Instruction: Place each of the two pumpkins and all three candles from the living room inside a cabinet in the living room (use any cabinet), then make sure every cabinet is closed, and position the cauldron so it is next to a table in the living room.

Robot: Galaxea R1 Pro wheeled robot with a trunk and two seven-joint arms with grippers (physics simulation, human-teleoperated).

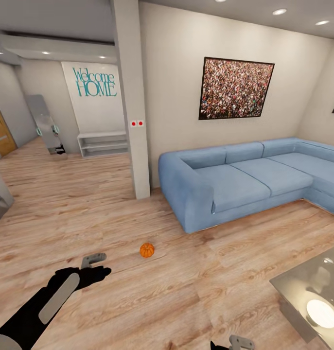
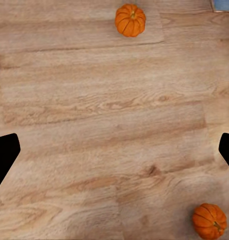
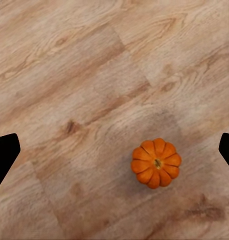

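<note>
Orange pumpkin (image 1: 147, 250) loose on wood floor (image 1: 137, 291), near the sofa (image 1: 225, 180).
Left gripper (image 1: 95, 259) and right gripper (image 3: 114, 150) released, empty; centre jaws over pumpkin before descending.

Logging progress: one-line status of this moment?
pumpkins: both on floor, ungrasped | left gripper: open, empty | right gripper: open above one

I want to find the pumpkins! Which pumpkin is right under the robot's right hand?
The pumpkin seen from straight above in the right wrist view, stem pointing up at the camera. The other pumpkin sits farther out on the wood floor, toward the blue sofa.
</note>
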